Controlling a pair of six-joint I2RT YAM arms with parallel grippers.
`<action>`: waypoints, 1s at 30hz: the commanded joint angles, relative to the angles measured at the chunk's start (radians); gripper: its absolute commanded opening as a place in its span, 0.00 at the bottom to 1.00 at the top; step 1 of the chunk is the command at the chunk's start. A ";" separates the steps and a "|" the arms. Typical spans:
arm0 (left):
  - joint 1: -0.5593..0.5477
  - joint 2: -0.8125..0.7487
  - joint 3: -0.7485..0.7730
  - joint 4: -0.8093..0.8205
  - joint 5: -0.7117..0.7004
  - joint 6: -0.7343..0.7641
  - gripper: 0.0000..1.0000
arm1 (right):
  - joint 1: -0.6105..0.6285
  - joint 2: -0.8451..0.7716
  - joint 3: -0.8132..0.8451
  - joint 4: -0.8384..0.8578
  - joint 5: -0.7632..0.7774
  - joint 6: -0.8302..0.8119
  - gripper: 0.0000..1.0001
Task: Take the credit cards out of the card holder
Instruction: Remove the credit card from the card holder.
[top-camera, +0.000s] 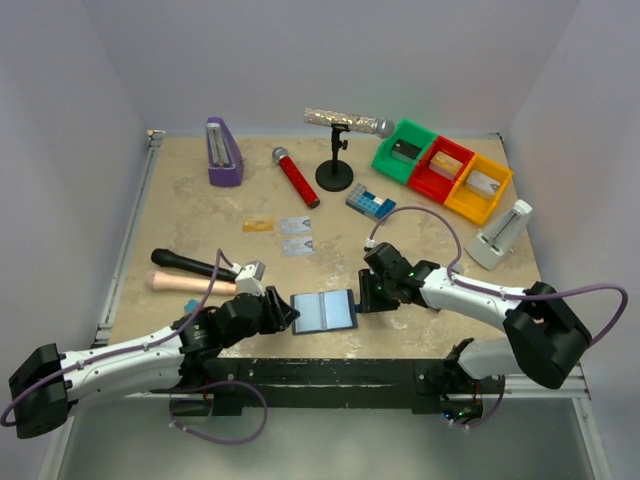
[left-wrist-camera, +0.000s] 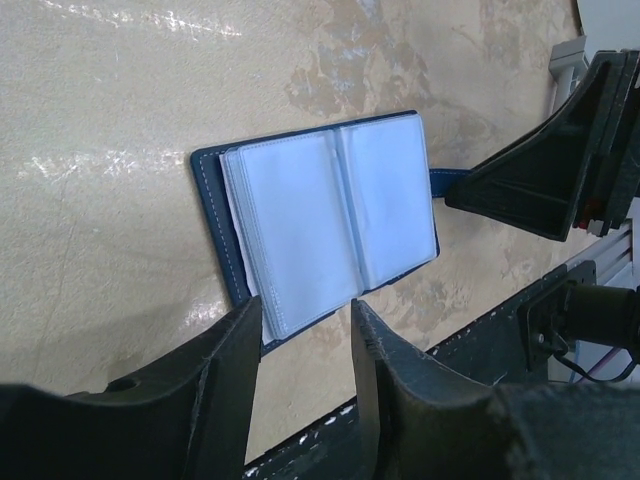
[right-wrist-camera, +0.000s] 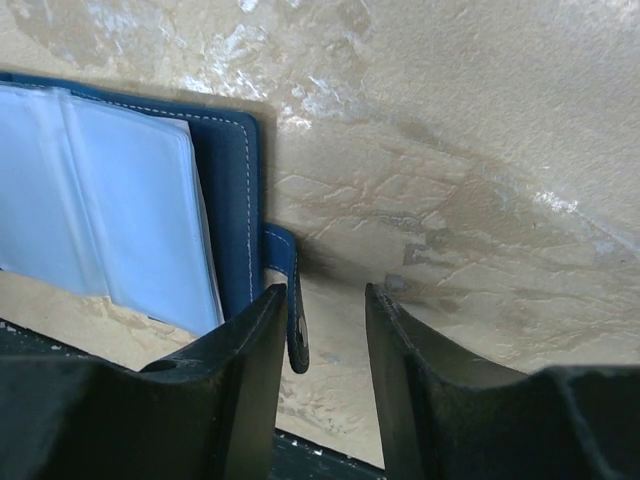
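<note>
The flat dark-blue bifold card holder (top-camera: 325, 311) lies open on the beige stone-patterned table (top-camera: 200, 210) near its front edge, between the two arms. Its pale grey-blue plastic sleeves face up and lie flat.

The left gripper (left-wrist-camera: 305, 320) has its fingers spread, the holder's near edge just at the gap between them; contact cannot be judged. The right gripper (right-wrist-camera: 325, 300) is also parted, with the holder's small dark closure tab (right-wrist-camera: 293, 300) lying between its fingers, closer to one of them.

Three credit cards rest on the table well behind the holder: a gold one (top-camera: 258, 224), with two silver-grey ones (top-camera: 296, 225) (top-camera: 297, 245) beside it.

At the far right, a green plastic bin (top-camera: 420, 130), a red bin (top-camera: 458, 150) and an orange bin (top-camera: 497, 168) stand touching in a row, each holding one small block too small to identify.
</note>
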 joint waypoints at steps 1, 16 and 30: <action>-0.006 0.037 0.004 0.082 0.016 -0.007 0.45 | -0.017 0.007 0.036 0.058 -0.026 -0.014 0.39; -0.005 0.103 0.019 0.178 0.031 0.019 0.45 | -0.019 -0.066 -0.038 0.104 -0.072 -0.021 0.00; 0.000 0.273 0.076 0.246 0.062 0.039 0.45 | 0.047 -0.201 -0.133 0.115 -0.098 0.065 0.00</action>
